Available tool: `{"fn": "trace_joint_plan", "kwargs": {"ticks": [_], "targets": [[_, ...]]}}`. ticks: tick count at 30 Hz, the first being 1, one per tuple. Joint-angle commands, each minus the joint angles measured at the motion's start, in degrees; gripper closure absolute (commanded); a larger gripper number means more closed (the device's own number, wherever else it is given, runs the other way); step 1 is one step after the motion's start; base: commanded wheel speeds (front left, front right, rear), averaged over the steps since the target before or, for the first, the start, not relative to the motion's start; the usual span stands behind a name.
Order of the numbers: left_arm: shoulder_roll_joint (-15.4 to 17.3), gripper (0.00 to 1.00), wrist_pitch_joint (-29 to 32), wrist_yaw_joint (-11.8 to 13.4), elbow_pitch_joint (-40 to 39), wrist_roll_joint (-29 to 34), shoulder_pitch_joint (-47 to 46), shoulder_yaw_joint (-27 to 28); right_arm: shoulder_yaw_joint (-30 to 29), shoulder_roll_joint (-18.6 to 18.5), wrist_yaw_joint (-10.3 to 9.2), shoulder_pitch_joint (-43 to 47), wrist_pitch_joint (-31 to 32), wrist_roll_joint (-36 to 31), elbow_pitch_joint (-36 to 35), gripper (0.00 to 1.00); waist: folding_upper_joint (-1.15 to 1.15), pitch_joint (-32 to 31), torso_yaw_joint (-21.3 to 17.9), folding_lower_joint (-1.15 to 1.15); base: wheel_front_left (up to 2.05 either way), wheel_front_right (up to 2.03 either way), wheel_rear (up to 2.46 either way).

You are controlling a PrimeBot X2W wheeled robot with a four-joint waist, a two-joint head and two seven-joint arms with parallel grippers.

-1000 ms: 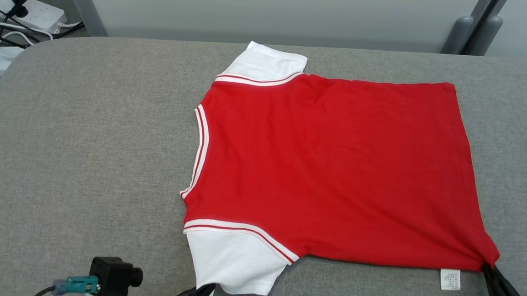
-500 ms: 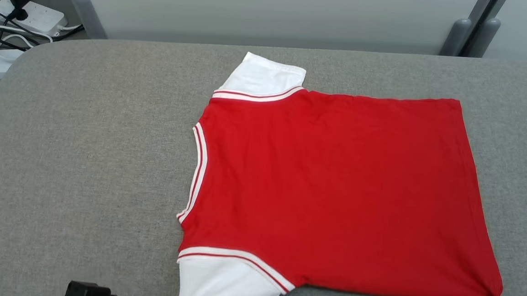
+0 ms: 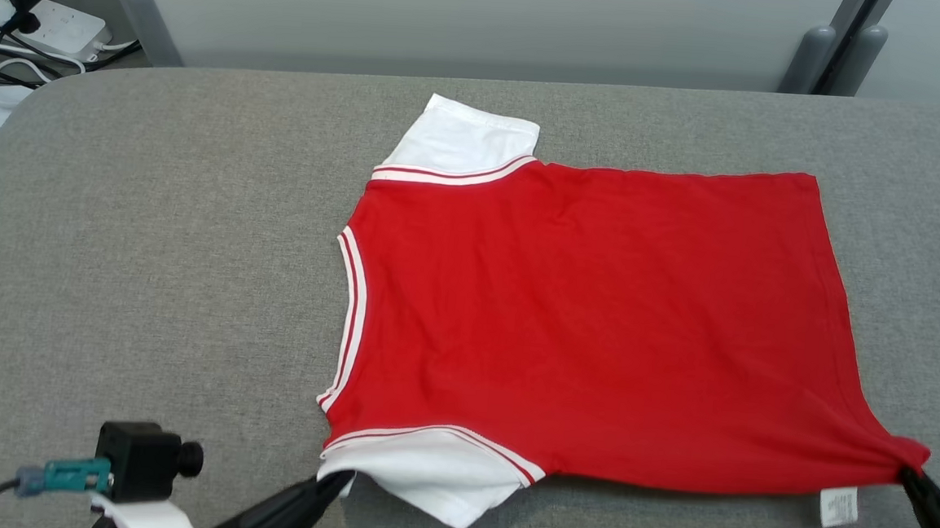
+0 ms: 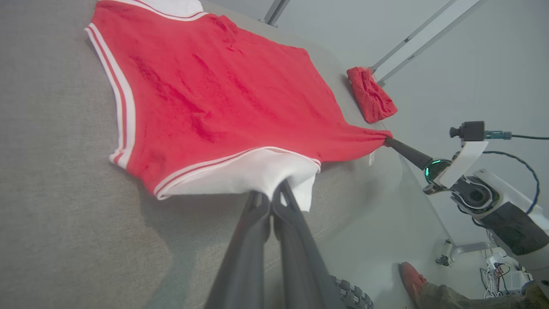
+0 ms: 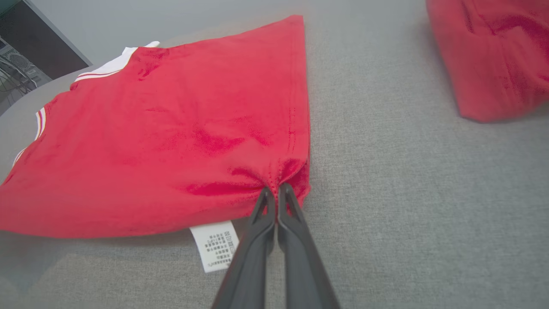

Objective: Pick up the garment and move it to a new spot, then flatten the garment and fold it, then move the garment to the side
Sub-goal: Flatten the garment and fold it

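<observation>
A red garment [image 3: 589, 320] with white sleeves and striped trim lies spread flat on the grey table [image 3: 151, 277], collar to the left. My left gripper [image 3: 340, 480] is shut on the near white sleeve, lifting its edge; the left wrist view has the same gripper [image 4: 270, 195] pinching that sleeve [image 4: 240, 176]. At the near right, my right gripper [image 3: 908, 473] is shut on the garment's hem corner, which is pulled into a point. From the right wrist, that gripper [image 5: 273, 189] bites the red corner beside a white care label [image 5: 214, 245].
A second folded red cloth [image 5: 493, 56] lies on the table to the right, also visible as red cloth [image 4: 371, 94]. Power strips and cables [image 3: 19, 24] sit off the table's far left. A person's red shoe [image 4: 411, 289] is on the floor.
The near sleeve has been lifted and drawn in, so less white shows. The hem corner has been pulled farther right. The head camera shifted between frames.
</observation>
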Motion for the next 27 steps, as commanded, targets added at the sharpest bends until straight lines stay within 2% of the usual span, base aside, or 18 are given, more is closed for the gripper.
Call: {"fn": "trace_joint_plan", "kwargs": {"ticks": [1,10,18,27], "targets": [[0.19,1.0,-1.01,-1.02,-0.21,0.05,-4.79,2.4,0.04,-2.03,0.18,-2.81,0.85,-0.72,-1.33,1.0,0.0,0.19,0.02,0.0,0.0,0.0,0.0],[-1.98,1.0,-4.83,-4.21,8.01,2.54,-15.8,0.75,1.14,-0.85,0.18,-13.23,5.81,-2.51,4.32,1.0,0.0,2.43,0.68,0.0,0.0,0.0,0.0],[-3.29,1.0,-7.87,-5.48,16.05,2.86,-23.79,-1.97,3.58,-0.07,0.18,-21.51,5.11,-2.87,11.48,1.0,0.0,4.28,1.08,0.0,0.0,0.0,0.0],[-3.93,1.0,-12.58,-5.77,27.74,1.05,-33.64,-6.8,9.76,0.49,0.18,-30.28,2.58,-1.41,20.3,1.0,0.0,6.66,1.23,0.0,0.0,0.0,0.0]]}}
